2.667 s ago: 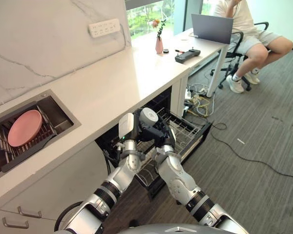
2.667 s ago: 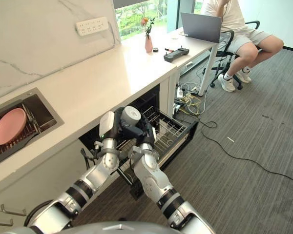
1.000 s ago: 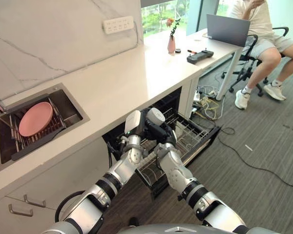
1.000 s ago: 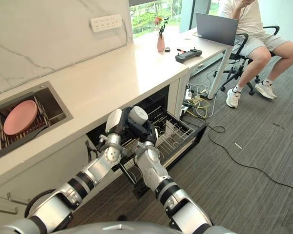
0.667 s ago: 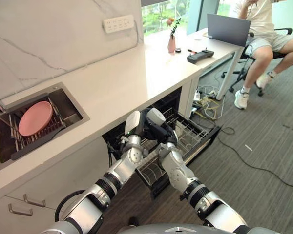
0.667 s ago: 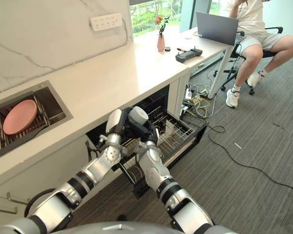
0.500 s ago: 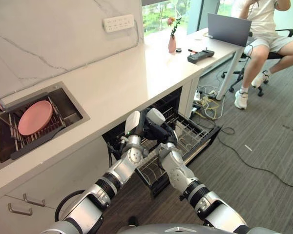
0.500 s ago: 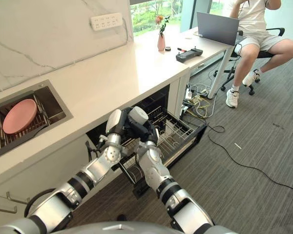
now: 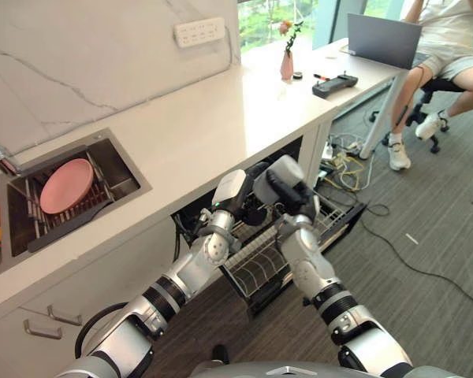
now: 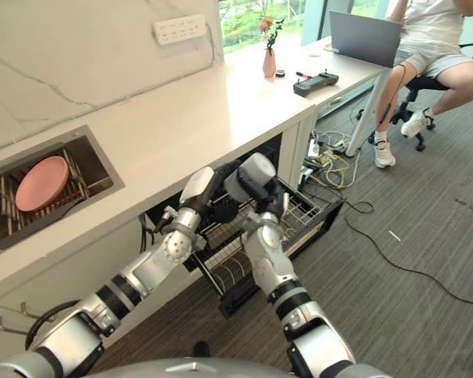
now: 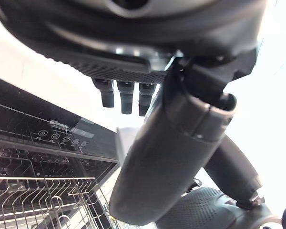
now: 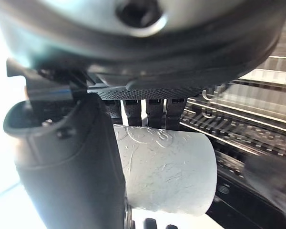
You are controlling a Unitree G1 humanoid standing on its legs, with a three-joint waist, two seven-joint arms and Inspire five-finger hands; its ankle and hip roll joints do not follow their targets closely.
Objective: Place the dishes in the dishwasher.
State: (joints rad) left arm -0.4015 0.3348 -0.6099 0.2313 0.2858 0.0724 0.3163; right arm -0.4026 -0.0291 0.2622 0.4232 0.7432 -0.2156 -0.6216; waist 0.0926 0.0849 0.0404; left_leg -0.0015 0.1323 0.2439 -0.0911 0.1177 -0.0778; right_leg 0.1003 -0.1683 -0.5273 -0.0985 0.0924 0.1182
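Above the pulled-out dishwasher rack (image 9: 299,236), right hand (image 12: 148,107) is clamped on a white cup (image 12: 164,167). Left hand (image 11: 126,95) sits beside it with fingers straight, holding nothing. Pink plate (image 9: 65,186) stands in the sink (image 9: 118,161), well away from the rack.

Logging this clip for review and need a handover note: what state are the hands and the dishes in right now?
Right hand: shut on a white cup, over the pulled-out dishwasher rack.
Left hand: open, holding nothing, beside the right.
Pink plate: in the sink, on its rack.
Done: rack out, cup picked up.
Left: set the cup in the rack, then fetch and load the plate.
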